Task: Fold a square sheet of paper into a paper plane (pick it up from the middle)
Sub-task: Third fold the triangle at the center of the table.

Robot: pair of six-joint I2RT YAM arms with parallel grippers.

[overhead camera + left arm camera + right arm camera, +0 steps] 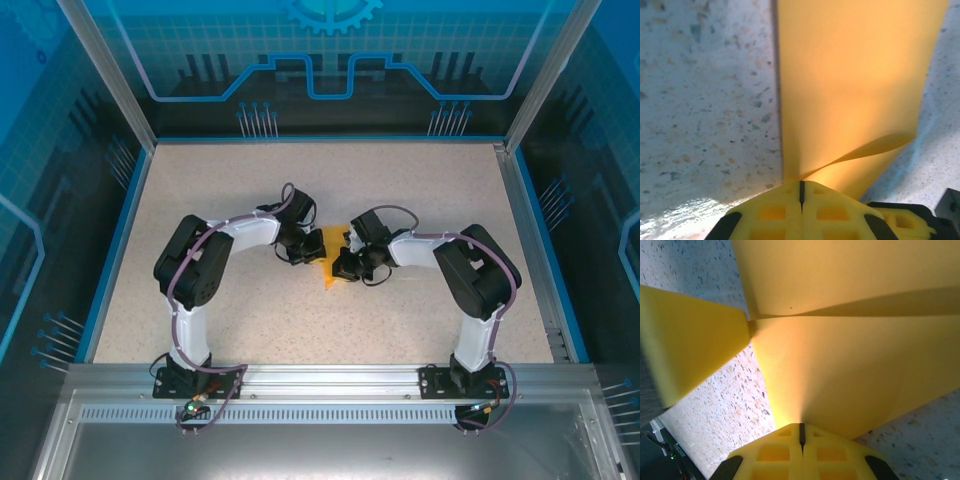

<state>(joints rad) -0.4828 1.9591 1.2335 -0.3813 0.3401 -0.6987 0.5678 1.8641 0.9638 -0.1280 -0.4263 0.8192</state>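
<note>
The orange paper [330, 262] is partly folded and lies on the speckled table between both grippers at the table's middle. In the left wrist view the paper [850, 85] extends from my left gripper [801, 186], whose yellow jaws are shut and press on it, with a curled flap to the right. In the right wrist view the paper [850, 355] spreads in layered folds from my right gripper [801, 429], also shut and pressing on it. The left gripper's yellow finger [690, 345] presses the fold at the left. In the top view the left gripper [305, 245] and right gripper [350, 262] flank the paper.
The speckled table [300, 180] is bounded by a blue rim [120, 240] and transparent walls. Both arm bases are bolted to the aluminium rail [330, 380] at the near edge.
</note>
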